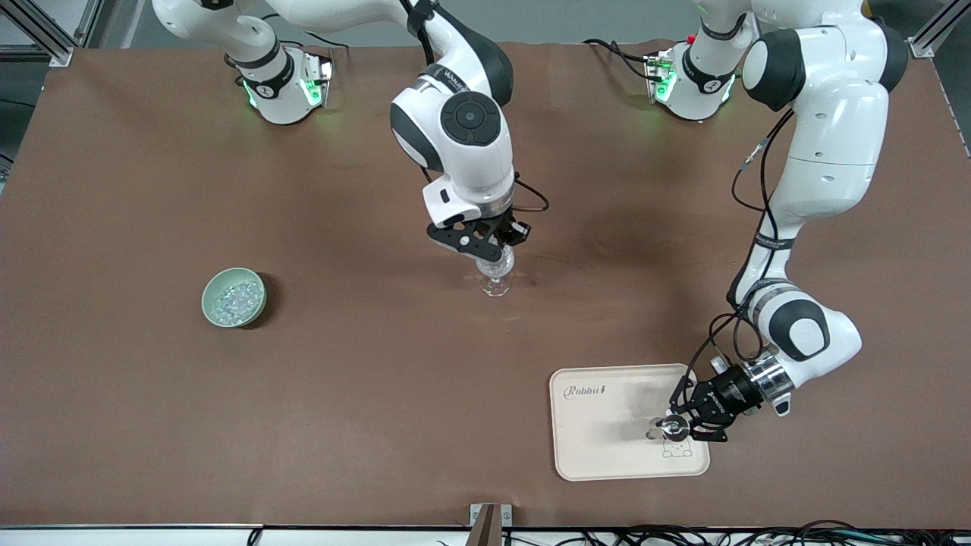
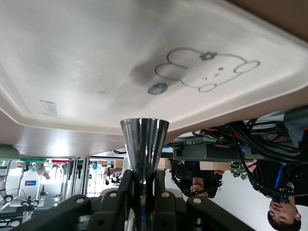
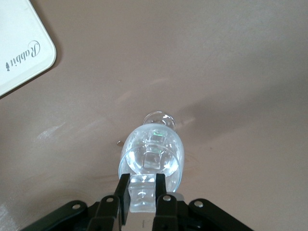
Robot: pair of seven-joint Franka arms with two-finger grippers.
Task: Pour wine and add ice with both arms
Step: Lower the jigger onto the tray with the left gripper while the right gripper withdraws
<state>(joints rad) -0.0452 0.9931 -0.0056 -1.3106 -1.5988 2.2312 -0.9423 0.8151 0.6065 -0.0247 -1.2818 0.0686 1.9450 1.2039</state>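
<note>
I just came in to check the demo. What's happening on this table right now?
The right gripper is at the rim of a clear stemmed glass standing mid-table, its fingers holding a clear ice cube. The left gripper holds a shiny metal cup over the cream rabbit tray. A green bowl of ice sits toward the right arm's end.
</note>
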